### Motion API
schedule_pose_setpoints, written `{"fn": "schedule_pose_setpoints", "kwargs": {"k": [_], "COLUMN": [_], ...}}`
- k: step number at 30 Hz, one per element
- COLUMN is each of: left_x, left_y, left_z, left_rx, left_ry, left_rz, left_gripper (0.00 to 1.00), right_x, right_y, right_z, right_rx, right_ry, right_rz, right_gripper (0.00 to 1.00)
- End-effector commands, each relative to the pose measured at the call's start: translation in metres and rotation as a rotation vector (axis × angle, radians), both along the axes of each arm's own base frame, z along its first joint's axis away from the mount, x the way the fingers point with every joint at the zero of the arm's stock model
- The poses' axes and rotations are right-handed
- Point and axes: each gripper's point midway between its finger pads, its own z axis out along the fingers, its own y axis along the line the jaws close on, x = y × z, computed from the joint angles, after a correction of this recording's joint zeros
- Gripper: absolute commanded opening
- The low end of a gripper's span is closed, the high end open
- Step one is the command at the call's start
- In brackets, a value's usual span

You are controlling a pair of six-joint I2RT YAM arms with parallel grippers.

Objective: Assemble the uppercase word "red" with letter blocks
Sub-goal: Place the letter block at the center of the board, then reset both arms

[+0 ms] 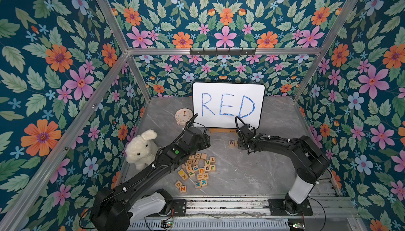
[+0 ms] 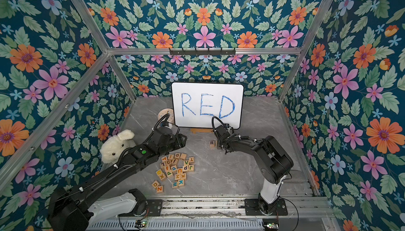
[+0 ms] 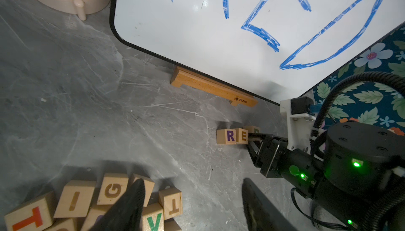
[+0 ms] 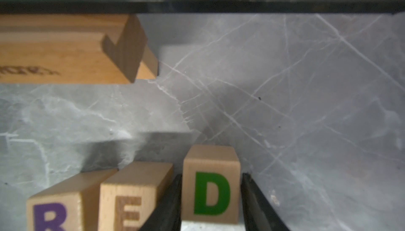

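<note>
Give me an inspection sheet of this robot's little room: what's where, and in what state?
Surface: grey marbled tabletop, no spills seen.
Job's things: R block, E block and D block in a row in front of the whiteboard; D not quite in line.
Clutter: spare letter blocks heaped; plush rabbit; clock.
Grippers: left gripper open, empty, near the heap; right gripper straddles D, grip unclear.
Cables: black hose loops at each wrist, nothing snagged seen.
Surroundings: floral walls, aluminium frame.

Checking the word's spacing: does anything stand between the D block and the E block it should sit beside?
Yes: one finger of the right pincer stands in the gap between the D block and the E block. Nothing else visible separates them.
</note>
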Motion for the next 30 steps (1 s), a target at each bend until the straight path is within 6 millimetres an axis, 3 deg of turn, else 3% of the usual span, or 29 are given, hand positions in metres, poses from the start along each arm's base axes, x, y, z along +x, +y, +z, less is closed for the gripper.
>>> {"fn": "schedule_pose_setpoints", "kwargs": {"k": [1, 9, 13, 21, 26, 30], "left_x": [0.001, 0.004, 0.006, 0.013, 0.017, 0.023], "left_y": [0.003, 0.009, 0.015, 0.025, 0.027, 0.041], "left_z": [0.001, 0.012, 0.02, 0.06, 0.084, 0.091], "left_rx": [0.014, 0.033, 0.067, 0.119, 0.109, 0.14], "left_ry": [-0.005, -0.037, -0.06, -0.195, -0.286, -0.348], "left_rz": [0.013, 0.028, 0.04, 0.04, 0.044, 0.114], "left_gripper": [0.72, 0.72, 0.72, 0.75, 0.99, 0.99], "right_x": [-0.001, -0.004, -0.007, -0.018, -0.027, -0.039], "right_y": [-0.001, -0.006, -0.009, -0.021, -0.037, -0.059], "right_z": [0.004, 0.027, 0.06, 0.135, 0.19, 0.226], "right_rx": [0.0, 0.001, 0.03, 0.12, 0.159, 0.147], "right_ry": [-0.003, -0.034, -0.095, -0.331, -0.57, -0.757], "right_rz": [-0.007, 0.002, 0.004, 0.045, 0.067, 0.054], "right_gripper": [0.45, 0.45, 0.45, 0.45, 0.45, 0.45]}}
